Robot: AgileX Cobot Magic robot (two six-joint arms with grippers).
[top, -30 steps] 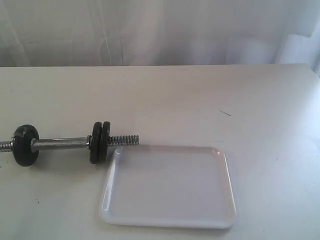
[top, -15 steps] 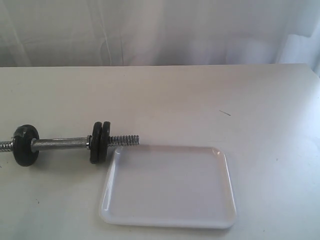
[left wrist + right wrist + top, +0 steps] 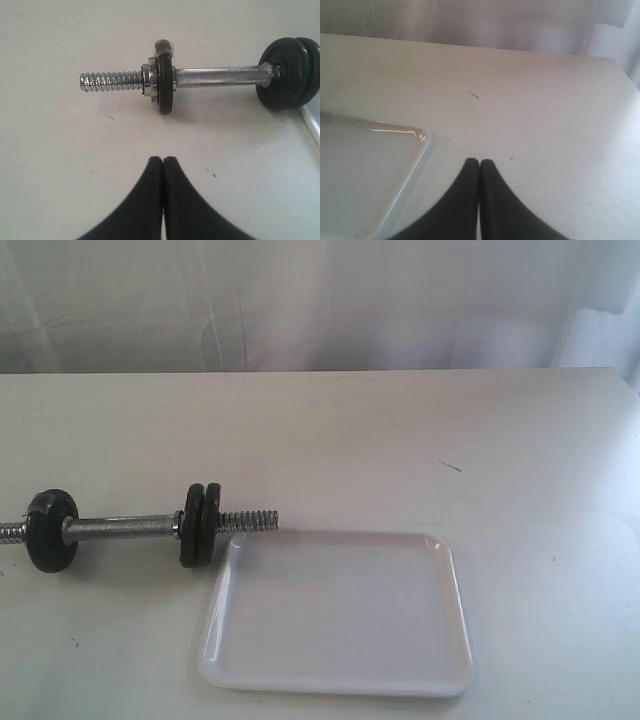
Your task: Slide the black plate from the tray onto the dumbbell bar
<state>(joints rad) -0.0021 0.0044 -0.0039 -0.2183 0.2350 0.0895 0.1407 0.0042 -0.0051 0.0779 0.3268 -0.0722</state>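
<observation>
At the left edge of the exterior frame, a lone black disc sits on the dumbbell bar, whose long axis runs left to right across the table. Right of the bar's smooth middle stands an inner disc. Pressed against it on the tray side is what I take to be the black plate, already on the bar. Beyond it the bare threaded end points right and stops just beside the upper-left corner of the tray, which lies at lower centre with nothing on it. Neither arm shows in this view. On my left wrist camera the left gripper has its fingers pressed together on nothing, with the bar lying crosswise ahead of them and apart. The right gripper, likewise pinched together and empty, faces only a corner of the tray, so I judge the left arm nearer the bar.
</observation>
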